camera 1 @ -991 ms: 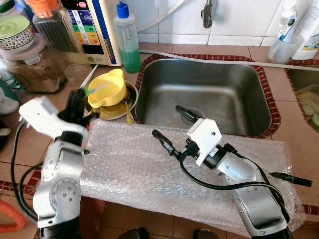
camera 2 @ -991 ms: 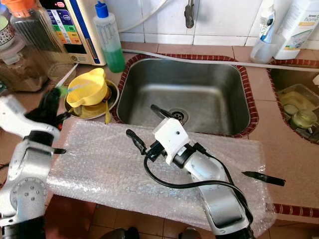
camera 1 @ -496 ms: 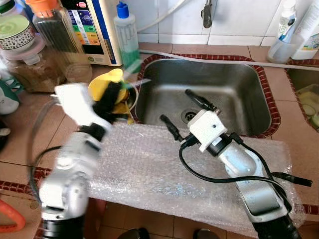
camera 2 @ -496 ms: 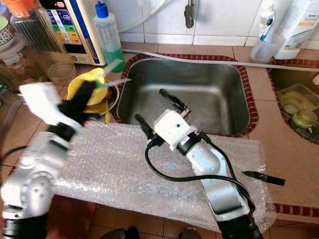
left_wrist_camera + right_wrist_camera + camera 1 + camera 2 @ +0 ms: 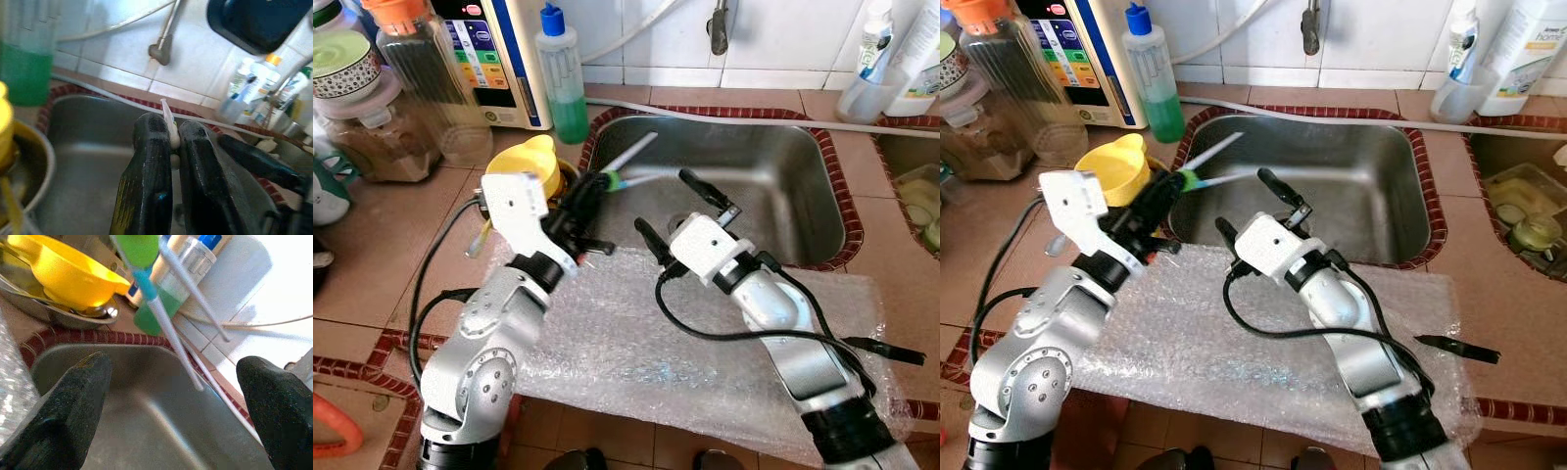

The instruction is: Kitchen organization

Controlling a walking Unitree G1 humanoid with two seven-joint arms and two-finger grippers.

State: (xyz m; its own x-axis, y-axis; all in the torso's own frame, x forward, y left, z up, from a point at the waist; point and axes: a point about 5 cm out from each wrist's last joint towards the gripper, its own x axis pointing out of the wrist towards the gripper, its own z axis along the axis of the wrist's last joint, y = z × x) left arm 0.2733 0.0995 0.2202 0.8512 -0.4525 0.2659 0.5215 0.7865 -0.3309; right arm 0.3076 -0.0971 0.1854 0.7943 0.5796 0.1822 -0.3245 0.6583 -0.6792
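Left eye view: a pair of green-handled chopsticks (image 5: 625, 168) is being held over the sink (image 5: 783, 186) rim, pinched between the closed fingers of the left gripper (image 5: 579, 201). The right gripper (image 5: 677, 208), spread wide and empty, is being held just beside them. Handover appears under way; putting away is judged outstanding.

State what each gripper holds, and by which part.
Left gripper pinches the chopsticks at their green-capped end; right gripper is open, holding nothing.
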